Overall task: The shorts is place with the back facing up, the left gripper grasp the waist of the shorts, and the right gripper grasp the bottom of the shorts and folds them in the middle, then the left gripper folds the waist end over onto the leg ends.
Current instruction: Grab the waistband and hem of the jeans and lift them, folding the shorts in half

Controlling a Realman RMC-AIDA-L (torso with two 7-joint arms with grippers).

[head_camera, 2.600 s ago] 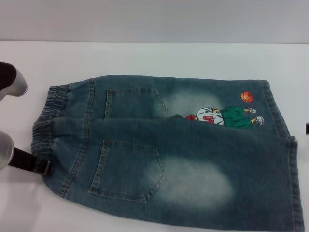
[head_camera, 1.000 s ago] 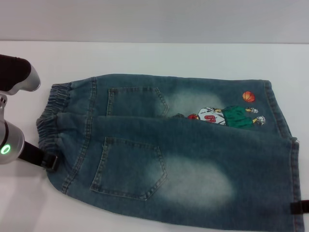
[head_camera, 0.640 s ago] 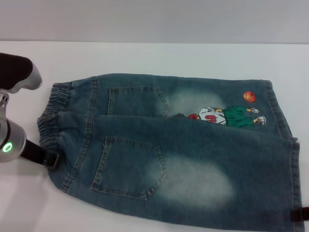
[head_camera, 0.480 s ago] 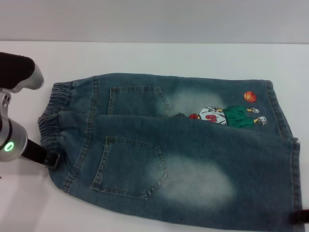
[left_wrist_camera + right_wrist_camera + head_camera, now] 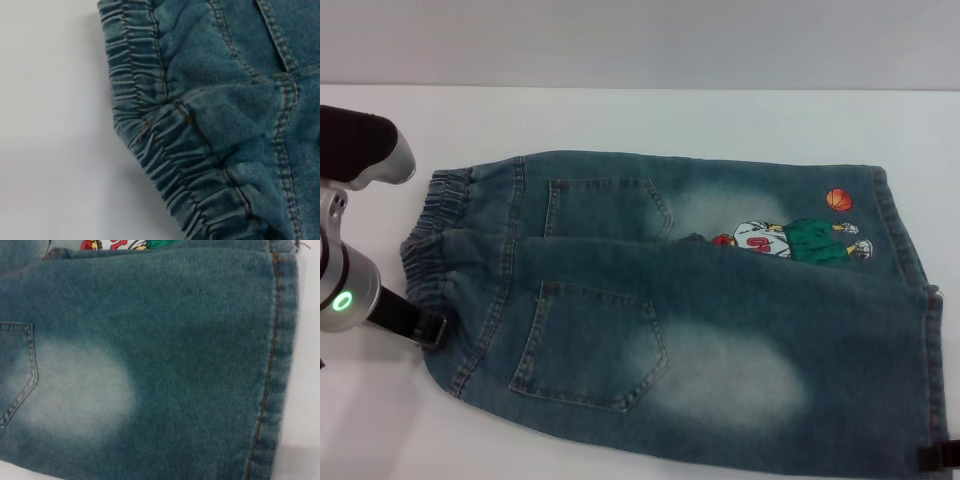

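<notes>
The shorts point(image 5: 700, 330) lie back up on the white table, folded lengthwise, with the near half overlapping the far half and both back pockets showing. The puckered waist point(image 5: 425, 250) points left, and the left wrist view shows it close up as the waist point(image 5: 150, 125). The hemmed leg ends point(image 5: 920, 330) point right, showing at the right of the right wrist view as a stitched hem point(image 5: 275, 365). My left gripper point(image 5: 425, 330) touches the near corner of the waist. Only a black sliver of my right gripper point(image 5: 942, 456) shows, at the near corner of the hem.
The white table point(image 5: 640, 120) stretches beyond the shorts to a pale back wall. The cartoon print point(image 5: 790, 240) and orange ball point(image 5: 838, 199) sit on the far leg near the hem. The left arm's upper link point(image 5: 360, 150) hangs over the table's left side.
The left arm has crept right, nudging the waist slightly. The right gripper has slid from beside the hem's middle to its near corner, almost out of the picture.
</notes>
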